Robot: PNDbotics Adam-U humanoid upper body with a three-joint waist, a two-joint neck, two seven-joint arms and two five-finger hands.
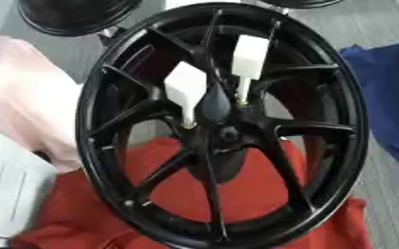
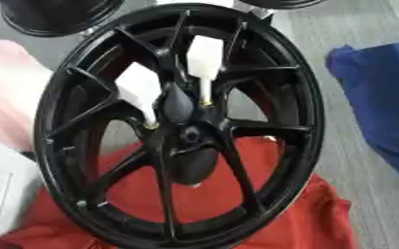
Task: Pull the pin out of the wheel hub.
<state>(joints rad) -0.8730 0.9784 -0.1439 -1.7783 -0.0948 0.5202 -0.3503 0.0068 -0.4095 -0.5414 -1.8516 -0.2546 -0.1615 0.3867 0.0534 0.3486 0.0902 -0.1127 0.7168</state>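
Wheel hub [image 1: 223,131] fills nearly my whole view: a glossy black rim with thin spokes running out from a small centre bore, standing tilted toward the camera. Two pins sit in it just above the centre, each a white blocky head on a thin pale shank whose lower end meets a brass-coloured seat in the hub. I see the left pin [image 1: 186,92] leaning up and to the left, its head over a spoke gap, and the right pin [image 1: 250,58] standing higher and nearly upright, its head close under the top of the rim. The two heads are near each other but apart, with a dark rounded part of the hub between their shanks. Both are seated in the hub. Under the wheel lies a red cloth [image 1: 254,194], showing through the lower spoke gaps and spreading out past the rim at the bottom. A blue cloth [image 2: 382,97] lies to the right on the grey surface, clear of the rim. A pale pink mass [image 1: 24,92] and a white sheet [image 1: 7,189] show at the left edge, and another black wheel [image 1: 75,14] sits at the top left. Neither of my hands shows in either eye view, so I cannot tell how their fingers stand or whether they have hold of anything.
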